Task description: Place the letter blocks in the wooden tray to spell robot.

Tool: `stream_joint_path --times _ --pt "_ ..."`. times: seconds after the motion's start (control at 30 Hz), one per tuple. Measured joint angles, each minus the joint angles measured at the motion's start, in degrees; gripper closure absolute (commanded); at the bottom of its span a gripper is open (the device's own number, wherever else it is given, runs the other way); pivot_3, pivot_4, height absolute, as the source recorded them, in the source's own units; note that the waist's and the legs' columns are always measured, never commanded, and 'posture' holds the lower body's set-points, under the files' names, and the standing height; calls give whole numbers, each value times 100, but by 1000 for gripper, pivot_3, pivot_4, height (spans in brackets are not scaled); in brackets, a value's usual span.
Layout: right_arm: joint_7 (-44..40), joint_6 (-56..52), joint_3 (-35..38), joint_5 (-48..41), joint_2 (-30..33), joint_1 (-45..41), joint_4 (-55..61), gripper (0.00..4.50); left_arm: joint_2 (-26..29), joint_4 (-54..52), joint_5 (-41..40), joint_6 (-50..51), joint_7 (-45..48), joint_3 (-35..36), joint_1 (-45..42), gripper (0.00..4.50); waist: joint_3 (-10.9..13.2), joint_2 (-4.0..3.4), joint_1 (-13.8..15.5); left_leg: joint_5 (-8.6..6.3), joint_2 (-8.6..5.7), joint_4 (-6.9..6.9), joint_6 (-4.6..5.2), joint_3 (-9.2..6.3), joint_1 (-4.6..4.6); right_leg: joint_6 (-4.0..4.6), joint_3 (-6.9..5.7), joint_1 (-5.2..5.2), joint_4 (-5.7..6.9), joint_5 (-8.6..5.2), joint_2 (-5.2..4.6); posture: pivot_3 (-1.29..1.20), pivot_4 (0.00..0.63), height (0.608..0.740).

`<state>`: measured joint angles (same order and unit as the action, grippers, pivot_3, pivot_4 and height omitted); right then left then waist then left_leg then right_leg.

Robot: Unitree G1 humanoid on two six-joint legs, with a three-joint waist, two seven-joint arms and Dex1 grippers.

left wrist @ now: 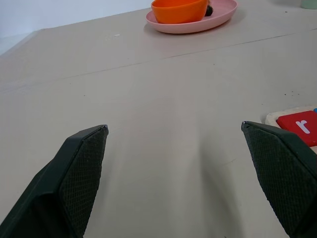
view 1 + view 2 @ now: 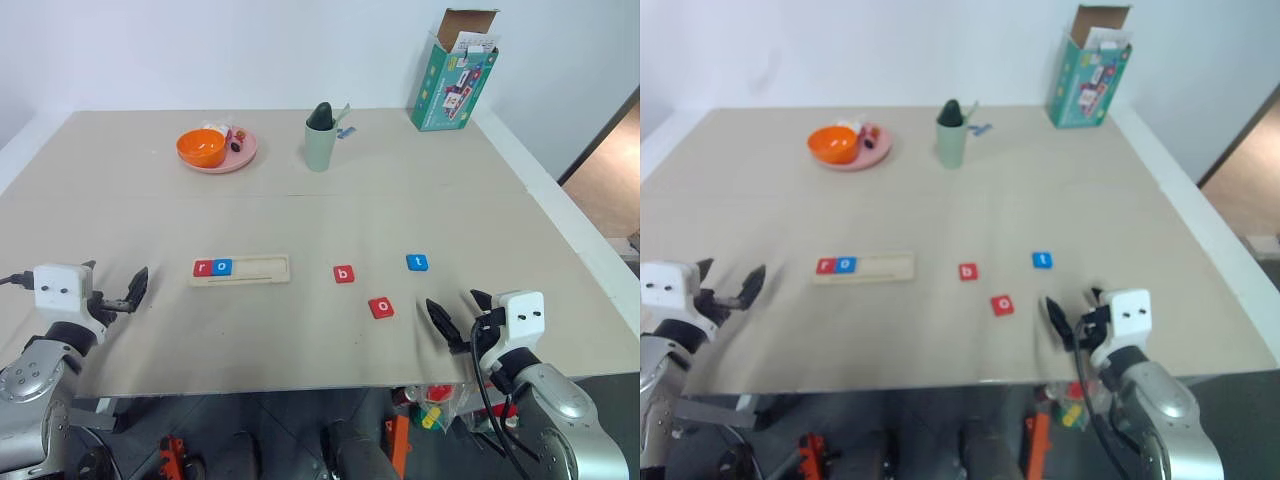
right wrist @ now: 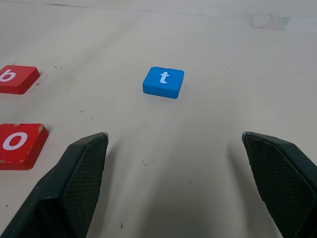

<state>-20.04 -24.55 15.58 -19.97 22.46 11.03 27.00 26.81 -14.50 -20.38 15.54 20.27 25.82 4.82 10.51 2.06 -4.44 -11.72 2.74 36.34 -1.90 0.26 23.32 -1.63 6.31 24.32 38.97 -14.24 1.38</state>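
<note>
Beige table (image 2: 300,215): wooden tray (image 2: 262,270) has r, o. Next red b block (image 2: 344,274); right gripper (image 2: 458,318) and left gripper (image 2: 112,293) both wide open, empty. Approach b squarely, pinch edges.

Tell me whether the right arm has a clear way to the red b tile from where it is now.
Probably yes. The right gripper hovers open and empty near the table edge, and the red b tile lies flat on bare table. Only the red o tile sits roughly between them, low enough to pass over.

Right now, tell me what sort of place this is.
Probably an indoor test or demo room: a plain table against a bare white wall, staged with letter blocks, a wooden tray and a game box.
</note>
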Motion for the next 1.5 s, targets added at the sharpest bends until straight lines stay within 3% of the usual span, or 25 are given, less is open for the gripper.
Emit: stream_joint_path --times 0.63,0.77,0.9,1.03,1.1,1.17,1.27,1.37,1.5 --pt "-253 257 -26 62 215 -40 -44 19 -9 -90 -423 317 279 -62 -96 0 0 2 0 -2 -1 0 -3 0 0 -2 0 0 0 -1 0 0 150 740" --pt "-924 135 -296 -155 655 -195 -40 19 800 -473 -562 366 1462 -571 257 0 1 6 -5 -2 1 -1 -3 0 -2 4 0 0 -1 -4 1 0 150 740" --pt "-1797 96 -686 -348 1229 -563 -25 19 1241 -587 -779 505 2230 -811 184 0 8 7 -3 -1 1 1 -2 2 -2 6 -1 1 -2 -5 0 0 150 740" --pt "-2569 -379 -1069 -962 1480 -1973 -145 19 1964 -44 -815 557 3116 -1246 -1010 0 25 27 -5 6 -1 11 1 -15 -2 13 -3 2 -3 0 17 0 150 740" --pt "-3230 -670 -1468 -1234 1700 -2689 -295 19 2489 795 -467 165 4028 -1778 -1883 0 25 26 -7 9 -4 9 5 -18 -12 15 -4 -5 -3 2 19 0 150 740" --pt "-3670 -671 -1839 -1214 1723 -3116 -543 19 2647 1753 -49 -245 4728 -2285 -2713 0 24 27 -5 10 -4 7 7 -17 -8 19 -5 -3 -5 4 20 0 150 740" --pt "-4050 -545 -2265 -1057 1688 -3487 -916 19 2497 3115 463 -835 5502 -2956 -3900 0 24 28 25 2 -6 6 5 -20 27 -1 -8 15 -5 3 19 0 150 740" --pt "-4200 -359 -2514 -841 1507 -3856 -1148 19 2079 4492 987 -1438 6152 -3500 -5169 0 22 29 71 -5 -9 18 9 -36 121 -22 -22 96 1 19 22 0 150 740" --pt "-4099 -103 -2671 -596 1232 -4020 -1272 19 1514 5652 1407 -1997 6723 -3960 -5890 0 22 28 106 -37 -7 23 59 -39 136 12 -33 106 2 19 22 0 150 740"
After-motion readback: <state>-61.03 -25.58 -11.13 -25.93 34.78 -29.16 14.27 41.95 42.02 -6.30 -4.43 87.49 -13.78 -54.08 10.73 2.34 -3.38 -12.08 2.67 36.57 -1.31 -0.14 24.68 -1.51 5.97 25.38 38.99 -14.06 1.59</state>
